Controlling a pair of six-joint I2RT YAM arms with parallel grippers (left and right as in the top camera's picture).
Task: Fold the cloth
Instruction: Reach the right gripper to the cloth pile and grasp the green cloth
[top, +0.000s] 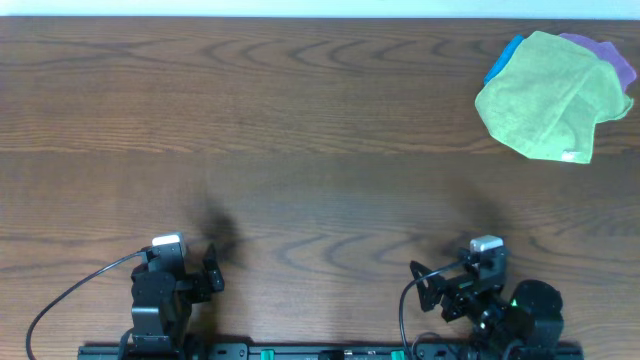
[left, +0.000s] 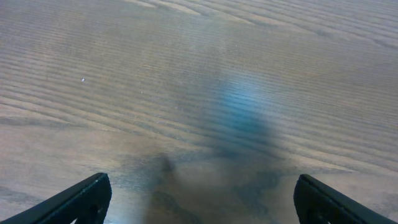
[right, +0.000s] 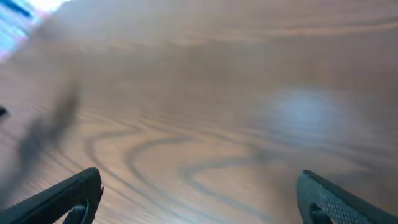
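The square lime-green microfibre cloth (top: 551, 97) lies crumpled and unfolded at the table's far right corner, a small white tag at its near edge.

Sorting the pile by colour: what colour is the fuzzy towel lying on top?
Lime green; the fuzzy microfibre towel shows best in the overhead view.

Overhead: bright, even light, sharp focus; two soft dark shadows low on the table (top: 300, 120). Left wrist: bluish glare patch mid-frame. Right wrist: heavily blurred, pale sheen right of centre.
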